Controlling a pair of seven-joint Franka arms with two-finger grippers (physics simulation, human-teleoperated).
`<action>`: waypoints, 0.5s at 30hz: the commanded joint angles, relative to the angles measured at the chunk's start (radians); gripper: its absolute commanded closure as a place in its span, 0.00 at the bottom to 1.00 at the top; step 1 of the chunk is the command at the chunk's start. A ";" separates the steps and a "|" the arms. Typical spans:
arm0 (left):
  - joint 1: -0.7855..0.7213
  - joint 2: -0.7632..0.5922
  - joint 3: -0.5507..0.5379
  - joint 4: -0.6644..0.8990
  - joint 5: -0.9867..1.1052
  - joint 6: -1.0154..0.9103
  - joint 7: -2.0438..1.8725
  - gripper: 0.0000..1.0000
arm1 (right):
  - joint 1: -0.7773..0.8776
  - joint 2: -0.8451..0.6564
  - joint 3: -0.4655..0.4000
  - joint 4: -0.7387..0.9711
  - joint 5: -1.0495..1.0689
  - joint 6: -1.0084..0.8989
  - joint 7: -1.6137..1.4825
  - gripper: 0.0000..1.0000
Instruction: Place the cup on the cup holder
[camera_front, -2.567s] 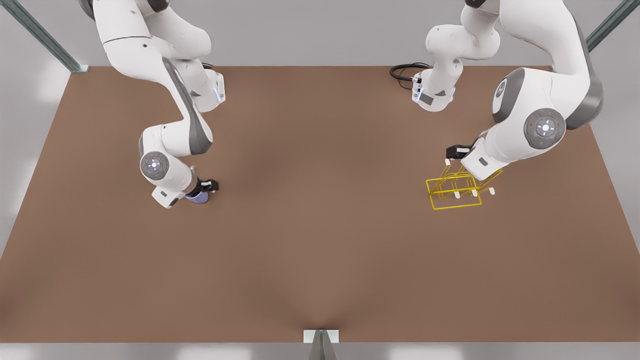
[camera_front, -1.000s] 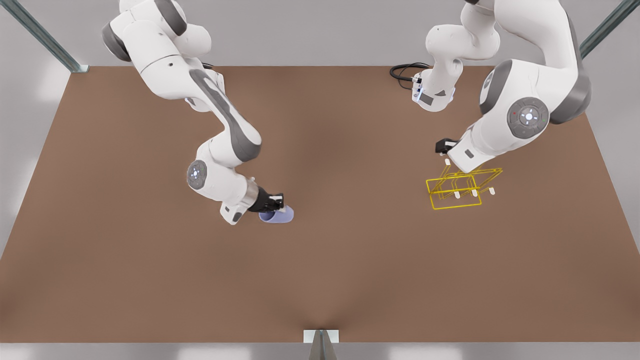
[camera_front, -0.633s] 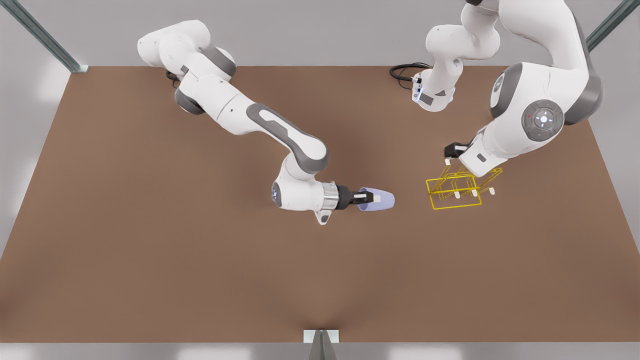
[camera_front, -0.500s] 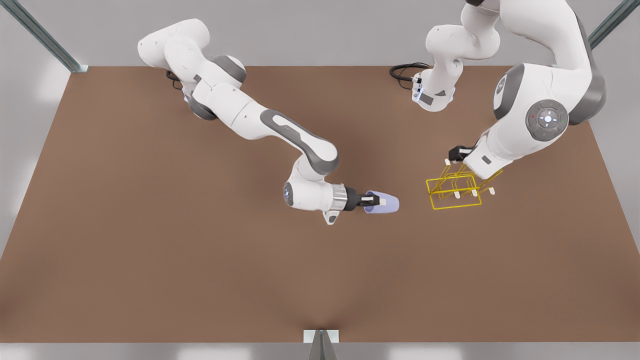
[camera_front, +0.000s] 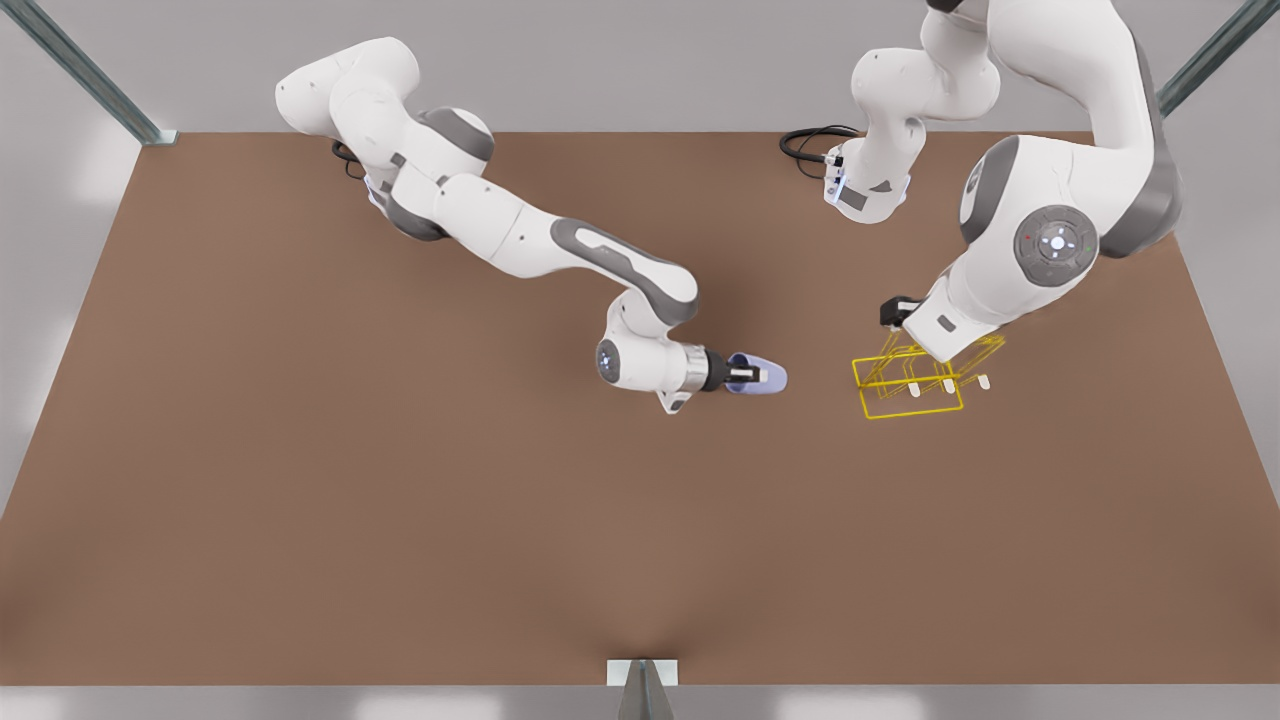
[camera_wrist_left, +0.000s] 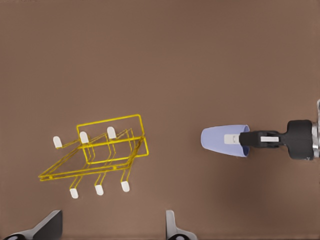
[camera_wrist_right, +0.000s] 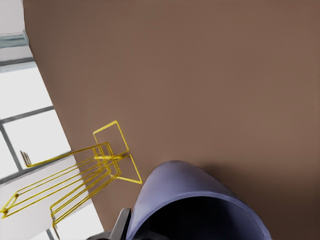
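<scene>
Since the whole job hangs on getting cup to rack, the gap between them is what matters. On the brown counter (camera_front: 400, 520) two arms work. The arm on the front view's right is bent over the cup holder (camera_front: 908, 378), and the arm on the front view's left reaches across the middle w/ the cup (camera_front: 765, 377).

The holder sits toward the front view's right: a yellow wire frame w/ slanted prongs and white tips. The cup is apart from it, on the front view's left of the frame, w/ bare counter between.

Right tool (camera_front: 745, 375) is clamped on the cup at its rim end. The cup lies sideways, long axis running roughly toward the rack, narrow closed base leading. Its open mouth faces back at the right wrist, as the right wrist view shows. So I judge the mouth points the wrong way for slipping over a prong. It prob needs turning, or coming in from the tips' side.

Left tool (camera_front: 893, 312) hangs just over the far edge of the holder, fingers spread, gripping nothing. It's nearer the rack but looks to be waiting, while the right arm has the carrying to do
</scene>
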 joint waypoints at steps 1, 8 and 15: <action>-0.001 -0.009 0.003 -0.012 0.002 0.011 -0.056 0.00 | 0.001 0.004 -0.002 0.000 -0.011 0.035 0.090 0.79; -0.001 -0.006 0.003 -0.021 0.010 0.020 -0.054 0.00 | -0.023 -0.085 -0.027 -0.124 -0.117 0.027 0.090 0.00; -0.085 -0.017 -0.005 -0.195 0.008 0.155 -0.384 0.00 | -0.122 -0.382 -0.228 -0.345 -0.193 -0.290 -0.097 0.00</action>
